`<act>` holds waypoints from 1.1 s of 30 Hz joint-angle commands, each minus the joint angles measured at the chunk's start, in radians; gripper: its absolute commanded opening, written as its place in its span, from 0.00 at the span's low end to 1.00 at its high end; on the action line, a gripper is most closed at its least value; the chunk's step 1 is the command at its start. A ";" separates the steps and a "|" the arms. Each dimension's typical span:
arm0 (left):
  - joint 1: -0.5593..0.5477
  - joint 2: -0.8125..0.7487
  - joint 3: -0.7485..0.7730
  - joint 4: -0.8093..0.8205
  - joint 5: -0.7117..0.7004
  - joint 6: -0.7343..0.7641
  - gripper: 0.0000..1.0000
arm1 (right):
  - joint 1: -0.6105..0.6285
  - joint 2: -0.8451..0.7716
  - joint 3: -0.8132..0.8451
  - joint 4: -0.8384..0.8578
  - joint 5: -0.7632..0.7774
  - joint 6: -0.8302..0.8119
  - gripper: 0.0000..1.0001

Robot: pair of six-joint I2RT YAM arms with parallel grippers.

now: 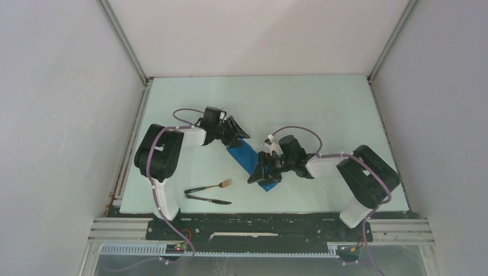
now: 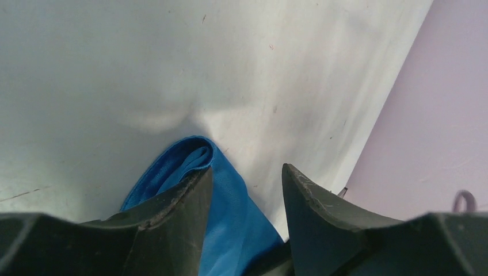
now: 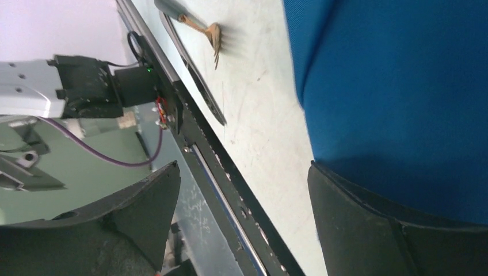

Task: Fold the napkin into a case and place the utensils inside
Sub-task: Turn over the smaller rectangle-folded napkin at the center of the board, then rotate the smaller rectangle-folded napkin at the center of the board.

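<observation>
No text, label, brand, number or sign can be read in any view.

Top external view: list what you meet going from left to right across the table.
left arm → fork → napkin → right arm. The knife spans the same stretch as the fork, so it is left out.

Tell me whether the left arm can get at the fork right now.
Probably yes: the fork lies uncovered on the table beside the knife, clear of the napkin, and the left gripper is partly open.
</observation>
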 commanded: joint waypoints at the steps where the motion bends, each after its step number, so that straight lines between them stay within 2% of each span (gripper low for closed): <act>1: -0.010 -0.063 0.018 -0.101 -0.113 0.057 0.59 | 0.083 -0.169 0.023 -0.229 0.197 -0.099 0.89; 5: -0.015 -0.181 0.072 -0.243 -0.171 0.131 0.61 | 0.217 -0.240 0.090 -0.419 0.417 -0.050 0.89; 10: -0.015 -0.298 0.157 -0.376 -0.164 0.198 0.70 | 0.373 -0.221 0.129 -0.442 0.699 0.108 0.90; 12: -0.016 -0.317 0.198 -0.425 -0.151 0.221 0.75 | 0.399 -0.194 0.150 -0.472 0.786 0.159 0.90; 16: -0.016 -0.284 0.274 -0.503 -0.157 0.261 0.76 | 0.383 -0.143 0.147 -0.515 0.879 0.210 0.90; 21: -0.015 -0.101 0.413 -0.576 -0.173 0.260 0.73 | 0.271 -0.170 0.046 -0.474 0.931 0.211 0.90; 26: -0.018 0.086 0.589 -0.637 -0.161 0.285 0.72 | 0.019 -0.145 0.022 -0.334 0.856 0.068 0.90; 29: -0.018 0.178 0.706 -0.727 -0.195 0.322 0.72 | -0.143 -0.037 0.137 -0.280 0.700 -0.054 0.90; 33: -0.018 0.206 0.696 -0.766 -0.241 0.347 0.71 | -0.236 0.076 0.354 -0.425 0.521 -0.167 0.90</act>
